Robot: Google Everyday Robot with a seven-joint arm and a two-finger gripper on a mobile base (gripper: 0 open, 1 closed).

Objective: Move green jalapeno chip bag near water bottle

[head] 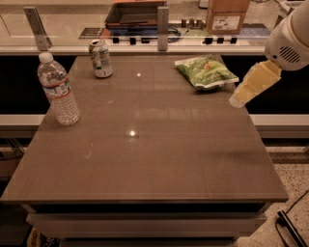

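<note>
The green jalapeno chip bag (206, 72) lies flat on the brown table (145, 159) at the far right. The water bottle (59, 89), clear with a white cap, stands upright near the table's left edge. My gripper (239, 99) hangs from the white arm at the right, its yellowish fingers just right of and slightly nearer than the bag, not touching it. It holds nothing that I can see.
A green-and-white soda can (101, 58) stands at the far left of the table, behind the bottle. Beyond the table runs a counter with a dark tray (135, 13) and a cardboard box (227, 15). A cable (289, 226) lies on the floor at the lower right.
</note>
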